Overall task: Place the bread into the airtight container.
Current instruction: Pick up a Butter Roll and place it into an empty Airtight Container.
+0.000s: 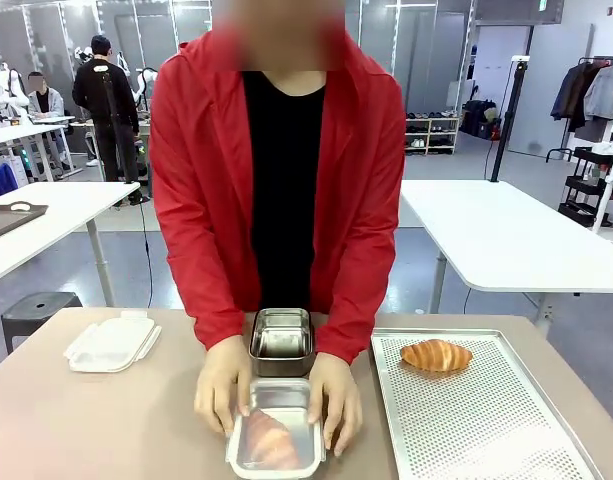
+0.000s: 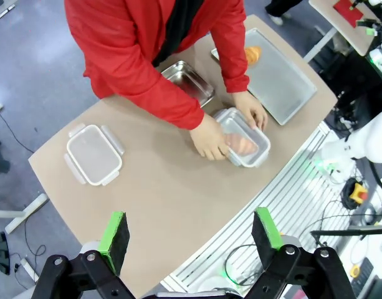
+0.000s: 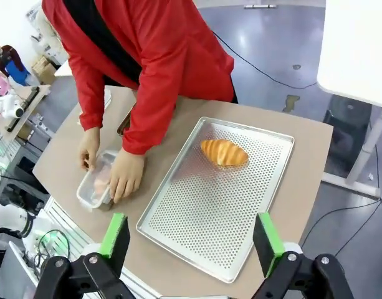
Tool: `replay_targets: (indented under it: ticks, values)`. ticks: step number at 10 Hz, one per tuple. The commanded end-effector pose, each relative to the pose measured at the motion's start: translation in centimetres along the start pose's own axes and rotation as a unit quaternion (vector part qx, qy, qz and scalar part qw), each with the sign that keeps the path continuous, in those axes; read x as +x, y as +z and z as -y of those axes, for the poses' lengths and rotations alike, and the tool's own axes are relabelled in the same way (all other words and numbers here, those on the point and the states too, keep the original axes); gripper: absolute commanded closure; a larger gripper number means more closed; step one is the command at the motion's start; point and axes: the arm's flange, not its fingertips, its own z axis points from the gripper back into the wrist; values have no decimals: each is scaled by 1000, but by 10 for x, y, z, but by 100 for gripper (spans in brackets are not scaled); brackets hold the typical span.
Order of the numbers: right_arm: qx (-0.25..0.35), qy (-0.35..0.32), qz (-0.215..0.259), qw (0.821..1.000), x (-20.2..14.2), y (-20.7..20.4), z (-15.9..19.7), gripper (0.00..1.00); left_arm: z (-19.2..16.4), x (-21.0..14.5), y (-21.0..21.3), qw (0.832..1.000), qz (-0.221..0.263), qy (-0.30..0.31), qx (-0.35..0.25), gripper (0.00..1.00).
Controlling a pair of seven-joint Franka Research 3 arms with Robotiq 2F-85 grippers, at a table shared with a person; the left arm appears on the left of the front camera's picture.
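Both pincers hang released, jaws wide: the left pincer (image 2: 191, 235) high over the bench (image 1: 86, 420), the right pincer (image 3: 192, 235) short of the perforated tray (image 1: 486, 430). One croissant (image 1: 436, 355) lies on the tray's far end. Another bread (image 1: 268, 440) already sits in the near steel container (image 1: 281, 393), with the person's hands (image 1: 221, 385) cupped on both its sides. An empty container (image 1: 282, 340) waits just behind, and a plastic lid (image 1: 113, 342) lies well off to the left.

The right arm looks best placed. It should come down straight, close across the croissant's narrow middle, squeeze softly, lift clear of the tray rim and stay wide of those fingers.

The near container reaches almost to the front view's bottom edge and the hands hide its walls. Which container is meant, I can't tell.
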Motion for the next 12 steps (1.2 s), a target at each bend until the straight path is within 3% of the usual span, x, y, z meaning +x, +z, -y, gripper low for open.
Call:
replay_targets:
  ticks: [1, 12]
  values:
    - [3, -1, 0, 1000, -2, -2, 0, 0, 2, 1, 2, 1000, -2, -5, -2, 0]
    - [3, -1, 0, 1000, -2, -2, 0, 0, 2, 1, 2, 1000, -2, -5, -2, 0]
